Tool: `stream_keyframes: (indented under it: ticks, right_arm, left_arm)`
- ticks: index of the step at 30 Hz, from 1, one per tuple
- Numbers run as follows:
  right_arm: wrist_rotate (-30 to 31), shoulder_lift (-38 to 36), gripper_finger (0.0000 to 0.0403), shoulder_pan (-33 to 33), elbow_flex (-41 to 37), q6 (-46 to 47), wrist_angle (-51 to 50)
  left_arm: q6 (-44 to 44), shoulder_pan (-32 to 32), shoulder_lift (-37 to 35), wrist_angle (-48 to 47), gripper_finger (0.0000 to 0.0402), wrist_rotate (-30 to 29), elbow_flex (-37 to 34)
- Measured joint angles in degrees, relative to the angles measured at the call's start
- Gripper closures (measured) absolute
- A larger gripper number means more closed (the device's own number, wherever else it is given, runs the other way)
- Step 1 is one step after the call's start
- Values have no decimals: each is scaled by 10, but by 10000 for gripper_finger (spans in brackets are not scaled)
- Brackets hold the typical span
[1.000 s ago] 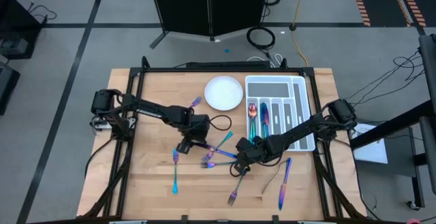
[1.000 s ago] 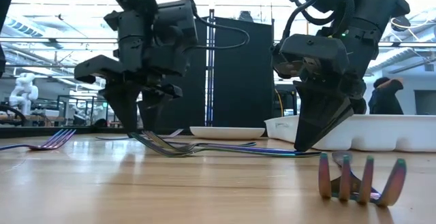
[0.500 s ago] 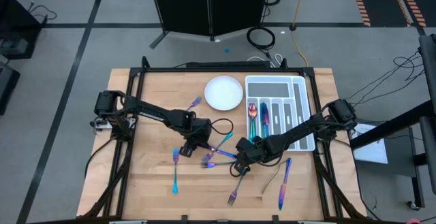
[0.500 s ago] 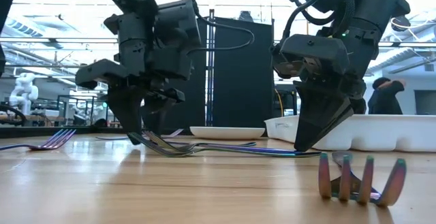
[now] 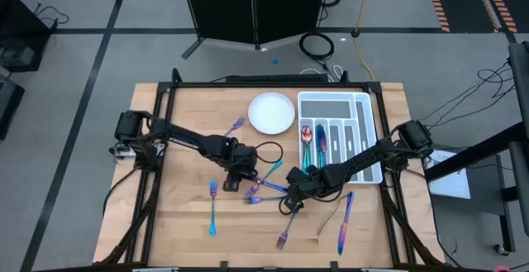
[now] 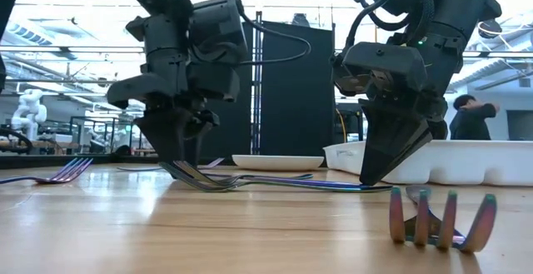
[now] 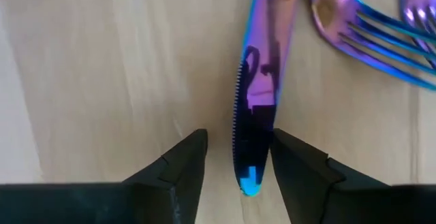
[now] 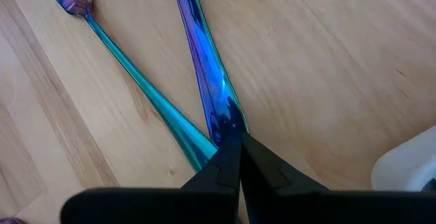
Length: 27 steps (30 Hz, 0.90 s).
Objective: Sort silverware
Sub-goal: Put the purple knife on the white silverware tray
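Both arms are down at the centre of the wooden table, working the loose pile of silverware from either side.

The left gripper sits just left of centre in the high view, fingers pointing down at the wood. In its wrist view the two dark fingers stand apart with the serrated blade of an iridescent knife lying flat between them. There is a gap on the left side of the blade only, so the jaws are part open and straddle the knife without clamping it. A fork head lies just beside the knife, at the upper right of that view.

The right gripper is a little right of centre, close to the left one, with the pile between them. Its fingers are pressed fully together, their tips down on the wood at the end of a blue-purple handle. Whether they actually pinch that handle, I cannot tell. A teal fork lies alongside, its handle meeting the other near the fingertips.

Away from the pile, one fork lies at lower left of centre, another fork at the bottom middle, and a purple knife at lower right. One more fork rests left of the white plate. The cutlery tray at upper right has a spoon and a second piece in its left-hand slots.
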Motion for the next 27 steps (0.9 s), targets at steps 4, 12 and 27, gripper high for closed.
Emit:
stream_keyframes:
  ticks: [4,12,27]
  right_arm:
    - [0,0,403,0,0,1,0]
    - [2,0,403,0,0,0,-1]
    - [12,0,403,0,0,-11,-2]
  left_arm:
    - [-37,-15,0,4,253,-35,-1]
    - [-38,-33,1,19,271,-80,-2]
    - [9,-34,-8,23,358,-88,-2]
